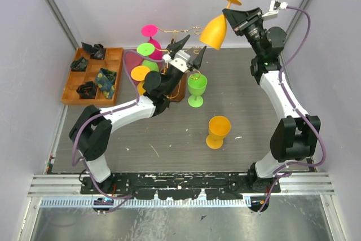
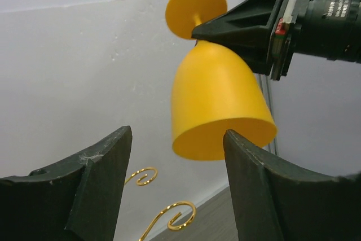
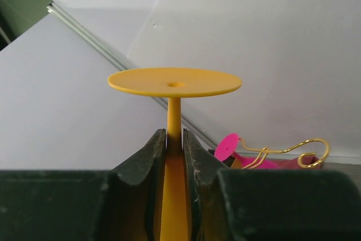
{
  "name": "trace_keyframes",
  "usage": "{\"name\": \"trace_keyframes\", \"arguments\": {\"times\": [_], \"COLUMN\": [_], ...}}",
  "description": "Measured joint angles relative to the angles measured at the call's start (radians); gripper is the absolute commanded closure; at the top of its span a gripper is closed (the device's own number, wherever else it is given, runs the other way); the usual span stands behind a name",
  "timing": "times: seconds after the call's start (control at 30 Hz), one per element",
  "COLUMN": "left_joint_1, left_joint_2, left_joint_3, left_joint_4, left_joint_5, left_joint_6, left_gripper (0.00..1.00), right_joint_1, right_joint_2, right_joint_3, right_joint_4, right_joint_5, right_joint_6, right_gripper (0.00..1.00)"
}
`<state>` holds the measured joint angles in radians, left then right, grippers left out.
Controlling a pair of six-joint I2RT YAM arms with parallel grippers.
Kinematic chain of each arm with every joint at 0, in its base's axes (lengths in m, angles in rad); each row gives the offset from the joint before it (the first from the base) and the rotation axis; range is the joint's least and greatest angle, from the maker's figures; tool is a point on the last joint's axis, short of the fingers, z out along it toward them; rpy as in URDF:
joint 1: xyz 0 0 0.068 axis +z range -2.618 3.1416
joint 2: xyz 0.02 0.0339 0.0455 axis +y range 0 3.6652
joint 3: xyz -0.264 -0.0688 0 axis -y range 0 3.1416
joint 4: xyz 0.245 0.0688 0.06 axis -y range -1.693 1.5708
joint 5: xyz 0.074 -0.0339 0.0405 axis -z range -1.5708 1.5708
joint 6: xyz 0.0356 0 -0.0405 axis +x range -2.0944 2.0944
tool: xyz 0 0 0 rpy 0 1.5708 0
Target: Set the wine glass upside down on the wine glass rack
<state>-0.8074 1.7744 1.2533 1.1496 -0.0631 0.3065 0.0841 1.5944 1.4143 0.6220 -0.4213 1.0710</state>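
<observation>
My right gripper [image 1: 232,16] is shut on the stem of an orange wine glass [image 1: 214,31] and holds it upside down, tilted, high above the table's back. In the right wrist view the fingers [image 3: 155,156] clamp the stem [image 3: 174,114] below the round foot [image 3: 175,82]. The gold wire rack [image 1: 181,31] on its brown base [image 1: 179,93] stands left of the glass, with pink [image 1: 149,31], green [image 1: 145,49] and orange [image 1: 140,73] glasses hanging on it. My left gripper [image 1: 190,50] is open and empty beside the rack; its view shows the orange bowl [image 2: 217,105] above gold scrolls [image 2: 175,215].
A green goblet [image 1: 197,88] stands upright right of the rack base, and an orange goblet [image 1: 218,131] stands nearer me. An orange wooden compartment tray [image 1: 113,55] with dark items sits at the left. Pale walls close in at the back and sides.
</observation>
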Motion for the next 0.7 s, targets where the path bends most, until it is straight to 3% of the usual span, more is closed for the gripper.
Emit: {"name": "trace_keyframes", "arguments": {"times": [0.37, 0.7], "left_joint_1": [0.018, 0.225], "left_joint_2": [-0.114, -0.288], "left_joint_3": [-0.050, 0.123], "left_joint_4": [-0.051, -0.377], "left_joint_5": [-0.161, -0.322], "left_joint_6": [0.009, -0.164], "left_gripper": [0.23, 0.25], "right_joint_1": [-0.063, -0.058], "right_joint_2": [-0.021, 0.011], "right_joint_3": [-0.001, -0.219], "right_joint_4": [-0.103, 0.068], "right_joint_5": [0.089, 0.159], "right_joint_6": [-0.309, -0.678], "right_gripper": [1.00, 0.99]}}
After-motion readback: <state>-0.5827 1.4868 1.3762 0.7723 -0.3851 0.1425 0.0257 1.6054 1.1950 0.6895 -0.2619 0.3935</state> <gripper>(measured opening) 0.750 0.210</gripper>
